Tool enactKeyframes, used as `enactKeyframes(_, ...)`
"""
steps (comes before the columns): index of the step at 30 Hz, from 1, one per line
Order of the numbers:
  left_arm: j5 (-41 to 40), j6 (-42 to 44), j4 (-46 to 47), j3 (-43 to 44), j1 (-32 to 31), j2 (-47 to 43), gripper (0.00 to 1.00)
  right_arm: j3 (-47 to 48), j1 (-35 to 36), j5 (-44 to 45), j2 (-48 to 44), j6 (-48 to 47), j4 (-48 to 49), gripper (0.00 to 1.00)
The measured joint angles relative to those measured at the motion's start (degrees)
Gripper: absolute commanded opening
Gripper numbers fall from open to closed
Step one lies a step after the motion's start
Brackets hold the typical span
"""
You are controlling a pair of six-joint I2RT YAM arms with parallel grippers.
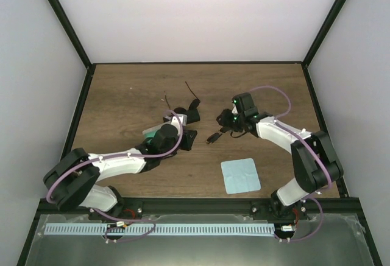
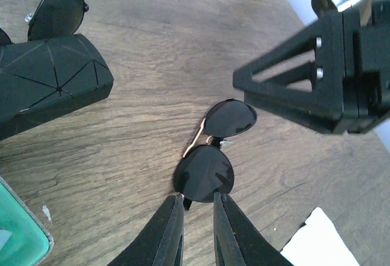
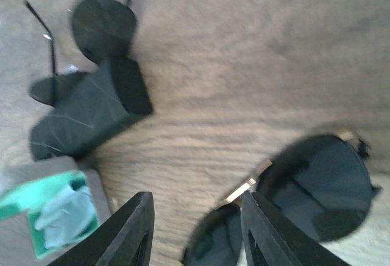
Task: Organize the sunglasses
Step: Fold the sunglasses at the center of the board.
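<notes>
Work surface: brown wood-grain table (image 1: 122, 95), walled on its left, far and right edges.
Sunglasses, pair 1: round dark lenses on a thin wire frame with a pale metal bridge (image 1: 213, 137) (image 2: 205, 171) (image 3: 317, 184). It lies flat near the middle of the table, between the two grippers.
Sunglasses, pair 2: same pattern (image 1: 195, 103) (image 2: 56, 7) (image 3: 103, 25). It lies left of pair 1 and nearer the far edge, with its slender arms pointing toward the far edge.
Black case: oblong and matte (image 2: 49, 77) (image 3: 91, 111). It sits across pair 2, with both lenses showing on the far side of it.
Markings: the black case carries only scored triangular facet lines.
Clear case: oblong, with a green interior (image 1: 152, 133) (image 3: 55, 217). It sits just beside the black case toward the left edge, with a pale cloth inside.
Light blue square cloth: lies flat (image 1: 239, 175) right of centre, toward the near edge, well apart from both pairs.
Left gripper: low over the table (image 1: 184, 137) (image 2: 198, 202). Its fingers (image 2: 170, 229) stand a narrow gap apart, and bare wood shows between them. The tips are just beside the nearer lens of pair 1.
Right gripper: on the opposite side of pair 1 (image 1: 226, 123) (image 3: 198, 196). Its fingers (image 3: 131, 229) are spread wide. One lens lies in the gap, and the other finger crosses the frame near the bridge. Contact cannot be confirmed.
</notes>
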Motion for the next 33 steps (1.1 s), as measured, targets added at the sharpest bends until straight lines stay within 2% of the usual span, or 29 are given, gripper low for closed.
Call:
enactKeyframes(4, -0.5, 1.1, -0.4, 2.2, 0.0, 3.5, 0.21, -4.5, 0.2, -0.8, 0.0, 1.1, 0.8, 0.36)
enactKeyframes(5, -0.4, 2.0, -0.7, 3.5, 0.0, 4.9, 0.26, -5.8, 0.4, -1.1, 0.0, 1.6, 1.5, 0.36)
enactKeyframes(9, 0.0, 8.0, -4.7, 14.5, 0.3, 13.1, 0.58, -9.9, 1.2, -1.1, -3.2, 3.1, 3.0, 0.36)
enactKeyframes(11, 2.3, 11.5, -7.1, 21.3, 1.3, 17.3, 0.67, -11.1, 1.5, 0.0, -7.6, 3.7, 2.3, 0.36)
enactKeyframes(14, 7.2, 17.8, -12.0, 30.3, 3.5, 22.5, 0.66, -11.4, 1.5, 3.8, -15.5, 4.7, 1.0, 0.42)
enactKeyframes(19, 20.5, 28.5, -23.1, 45.6, 7.7, 31.7, 0.65, -16.4, 1.1, 13.2, -37.8, 6.7, -0.8, 0.5)
enactKeyframes(21, 26.2, 32.2, -28.2, 50.9, 9.3, 35.5, 0.65, -18.5, 0.9, 16.3, -45.8, 6.6, -1.6, 0.52)
enactKeyframes(24, 29.6, 36.1, -36.0, 58.3, 10.4, 41.4, 0.68, -19.7, 0.5, 19.8, -52.8, 5.8, -3.4, 0.53)
enactKeyframes(27, 31.3, 38.5, -42.2, 62.5, 10.6, 45.9, 0.65, -19.7, 0.3, 21.4, -53.4, 4.2, -4.2, 0.53)
enactKeyframes(29, 31.6, 39.1, -45.3, 63.1, 10.4, 47.5, 0.54, -19.7, 0.3, 21.7, -52.2, 3.0, -4.7, 0.53)
enactKeyframes(33, 31.3, 39.2, -49.7, 63.1, 10.3, 48.5, 0.52, -19.7, 0.2, 20.9, -49.8, 0.8, -5.7, 0.53)
